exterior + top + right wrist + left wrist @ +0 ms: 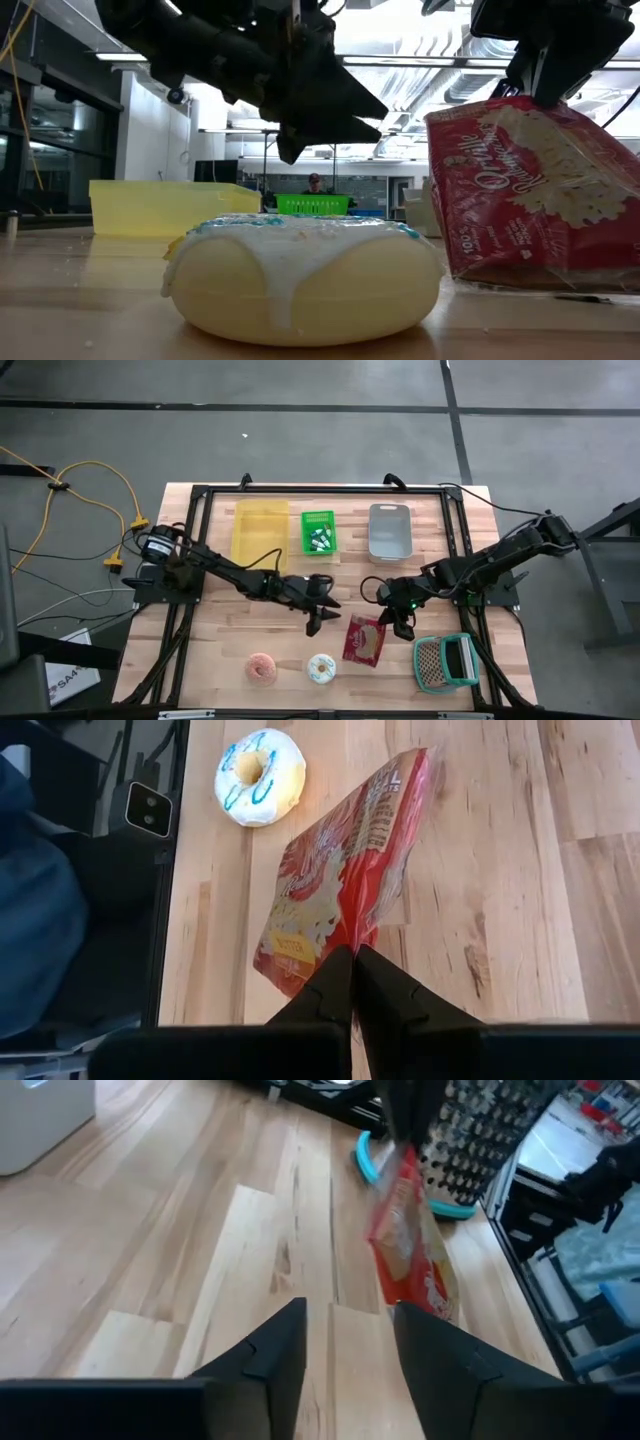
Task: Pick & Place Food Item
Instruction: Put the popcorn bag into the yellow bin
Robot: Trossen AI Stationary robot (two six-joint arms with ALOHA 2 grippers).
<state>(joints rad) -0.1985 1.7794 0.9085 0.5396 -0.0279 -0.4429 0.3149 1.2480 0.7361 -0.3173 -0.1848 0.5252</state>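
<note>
Looking down from the high view, you have the right gripper (398, 622) at mid-table, clenched on the top edge of the red snack bag (364, 641), which sits between the white donut (321, 668) and the teal grater (445, 663). Your left gripper (322, 616) hovers just beside the bag, its fingers parted and holding nothing. The yellow bin (260, 532), green basket (318, 532) and grey tray (389, 530) line the far side, well apart from the bag; a pink donut (262, 667) lies near the front edge.

From the low view, you see the bag (535, 195) gripped at its top corner, its bottom apparently touching the table (90, 300) or only just clear of it; I cannot tell which. The white donut (303, 275) fills the foreground.

Your left wrist view shows its own fingers (270, 1360) apart over bare wood, the bag (410, 1240) ahead.

Your right wrist view shows the fingers (330, 985) pinched shut on the bag's edge (340, 880).

So, in my judgement, the pick is made but the place is all ahead of you: the bag has yet to reach any container.
</note>
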